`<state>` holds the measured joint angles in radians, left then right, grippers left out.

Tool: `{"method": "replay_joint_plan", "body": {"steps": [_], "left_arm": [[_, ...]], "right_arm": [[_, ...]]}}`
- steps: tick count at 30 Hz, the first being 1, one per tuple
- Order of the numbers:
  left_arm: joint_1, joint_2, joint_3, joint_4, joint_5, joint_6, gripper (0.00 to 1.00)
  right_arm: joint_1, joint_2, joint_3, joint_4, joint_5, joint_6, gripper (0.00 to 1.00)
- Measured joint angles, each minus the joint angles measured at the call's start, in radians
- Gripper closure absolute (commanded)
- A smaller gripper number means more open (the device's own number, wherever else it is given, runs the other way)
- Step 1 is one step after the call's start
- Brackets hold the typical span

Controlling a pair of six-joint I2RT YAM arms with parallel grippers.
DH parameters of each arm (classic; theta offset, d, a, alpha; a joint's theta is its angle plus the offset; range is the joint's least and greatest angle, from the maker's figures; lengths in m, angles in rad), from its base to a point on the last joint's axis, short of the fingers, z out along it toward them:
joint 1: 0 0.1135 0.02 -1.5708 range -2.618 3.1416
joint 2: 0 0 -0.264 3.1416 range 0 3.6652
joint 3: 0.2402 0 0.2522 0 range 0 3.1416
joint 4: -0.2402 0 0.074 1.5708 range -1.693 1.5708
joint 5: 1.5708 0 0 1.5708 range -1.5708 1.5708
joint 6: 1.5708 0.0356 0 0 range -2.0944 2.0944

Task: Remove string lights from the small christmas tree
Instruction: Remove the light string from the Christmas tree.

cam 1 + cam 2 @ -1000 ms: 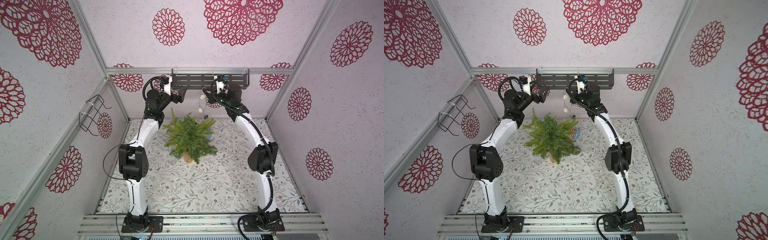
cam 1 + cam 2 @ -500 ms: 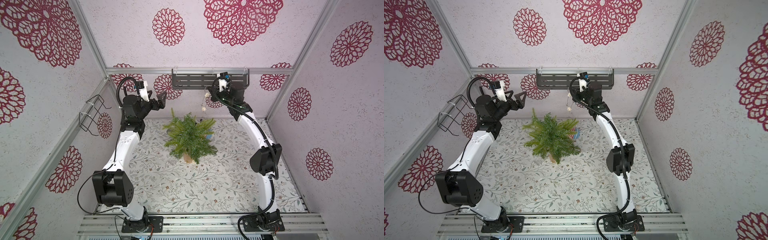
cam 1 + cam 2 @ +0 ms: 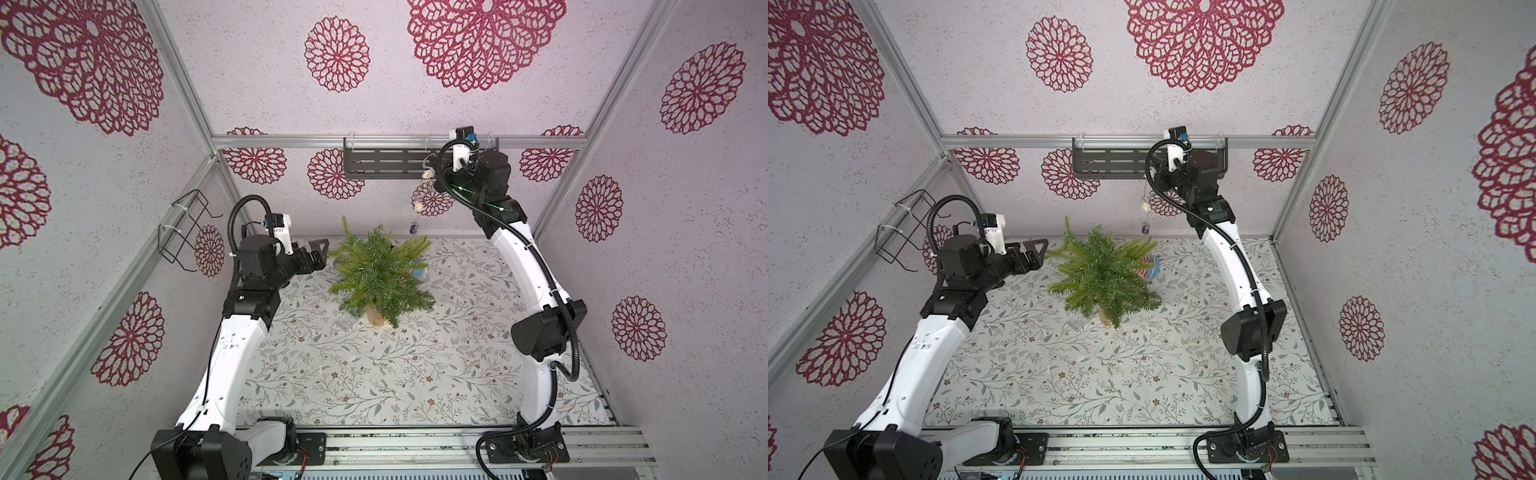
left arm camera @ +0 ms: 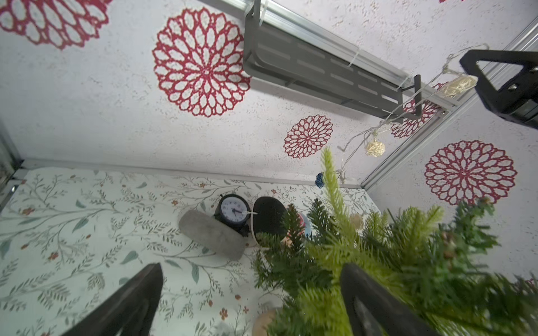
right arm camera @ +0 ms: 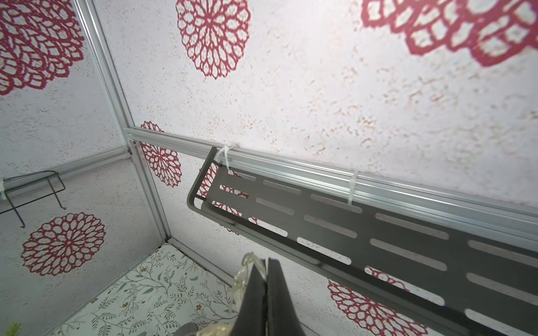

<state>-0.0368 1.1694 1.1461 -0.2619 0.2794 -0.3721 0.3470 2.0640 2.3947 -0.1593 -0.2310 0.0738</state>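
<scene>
While right tool (image 3: 430, 173) sits clenched on the upper end of the string lights (image 3: 419, 206), high near the grey wall shelf (image 3: 386, 162) over the worktop's far edge, the strand hangs free in the air behind the small christmas tree (image 3: 380, 274). The tree stands approx mid-worktop, toward the far edge. Left tool (image 3: 319, 253) is spread wide and empty, just beside the tree's left branches, not touching afaict. Small clear box (image 3: 345, 323), not part of the strand, lies on worktop (image 3: 374, 386) just beside the trunk. Handling: wire v. light, limp, snags on needles. Woven balls look crushable, so pinch the wire btw balls, not the balls. Tree looks light + top-heavy, could tip if pulled sideways. Left tool likely doesn't need to steady the trunk or free a loop.
</scene>
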Motion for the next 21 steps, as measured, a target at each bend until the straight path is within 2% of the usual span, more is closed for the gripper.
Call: {"method": "replay_joint_plan", "body": {"steps": [4,13,21], "left_arm": [[0.000,-0.083,-0.043,-0.065,0.008,-0.009,0.02],[-0.025,-0.214,-0.156,-0.131,0.142,-0.048,0.03],[-0.037,-0.319,-0.189,-0.178,0.249,-0.044,0.04]], "right_arm": [[0.000,-0.032,0.000,-0.032,0.032,-0.027,1.00],[0.000,-0.091,0.000,-0.099,0.132,-0.079,1.00],[0.000,-0.144,-0.023,-0.142,0.198,-0.111,1.00]]}}
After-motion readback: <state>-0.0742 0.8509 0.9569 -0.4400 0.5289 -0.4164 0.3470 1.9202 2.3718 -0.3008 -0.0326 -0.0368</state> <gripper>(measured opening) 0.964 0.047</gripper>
